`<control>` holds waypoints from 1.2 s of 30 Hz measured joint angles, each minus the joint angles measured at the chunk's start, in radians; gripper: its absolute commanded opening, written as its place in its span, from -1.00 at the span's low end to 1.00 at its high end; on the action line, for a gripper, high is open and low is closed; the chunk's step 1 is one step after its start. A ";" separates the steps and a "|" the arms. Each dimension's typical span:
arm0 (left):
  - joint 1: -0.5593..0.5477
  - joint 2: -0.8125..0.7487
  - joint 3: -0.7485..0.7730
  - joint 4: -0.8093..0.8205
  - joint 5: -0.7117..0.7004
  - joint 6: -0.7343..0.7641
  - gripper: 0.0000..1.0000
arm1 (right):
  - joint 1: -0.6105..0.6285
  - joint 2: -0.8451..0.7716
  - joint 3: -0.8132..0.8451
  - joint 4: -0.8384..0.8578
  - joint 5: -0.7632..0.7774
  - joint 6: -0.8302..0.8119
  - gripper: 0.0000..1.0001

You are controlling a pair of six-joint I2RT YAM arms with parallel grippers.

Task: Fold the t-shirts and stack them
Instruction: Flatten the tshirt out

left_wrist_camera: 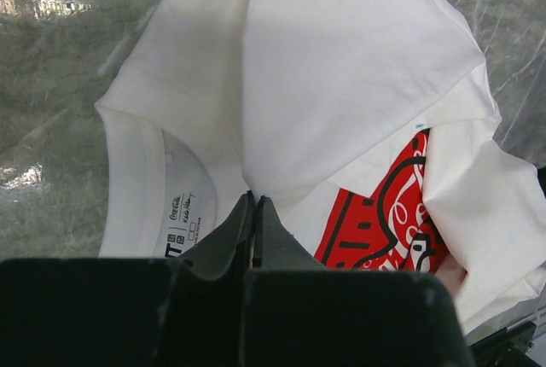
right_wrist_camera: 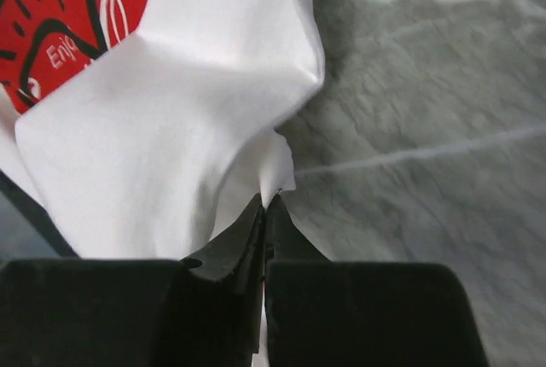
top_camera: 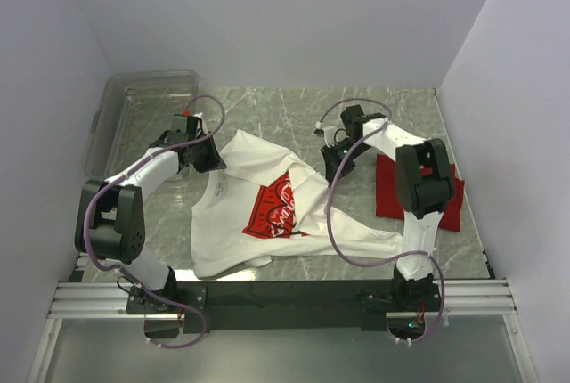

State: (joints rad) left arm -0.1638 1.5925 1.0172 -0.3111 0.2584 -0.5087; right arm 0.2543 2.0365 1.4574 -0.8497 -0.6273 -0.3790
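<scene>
Mid-fold on white shirt (top_camera: 230,223): L gripper (left_wrist_camera: 254,201) and R gripper (right_wrist_camera: 264,201) both pinched tight on its cloth. Next I reckon: carry both edges over evenly, w/o slack.

Open tabletop (top_camera: 276,109) beyond the white shirt (top_camera: 218,223), clear bin (top_camera: 151,76) (far left) alongside

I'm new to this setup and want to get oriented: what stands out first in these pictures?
The white t-shirt lies rumpled mid-table, red chest print up, the left gripper and right gripper each shut on a fold at its far side. A red t-shirt lies flat to the right, partly behind the right arm.
</scene>
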 measured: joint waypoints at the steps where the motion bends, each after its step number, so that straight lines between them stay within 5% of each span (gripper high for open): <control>1: 0.001 0.000 0.000 0.000 0.000 0.000 -0.99 | -0.002 -0.026 -0.014 0.005 0.019 0.002 -1.00; 13: 0.028 -0.066 -0.021 0.019 -0.001 -0.001 -0.99 | -0.091 -0.611 -0.077 0.113 0.316 -0.019 -1.00; 36: 0.091 -0.255 -0.031 0.085 0.010 -0.058 -0.99 | -0.325 -0.637 -0.088 0.116 0.329 -0.083 -1.00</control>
State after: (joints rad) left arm -0.0731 1.3376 0.9867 -0.2264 0.2684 -0.5663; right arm -0.0704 1.3991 1.3693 -0.7341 -0.2985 -0.4618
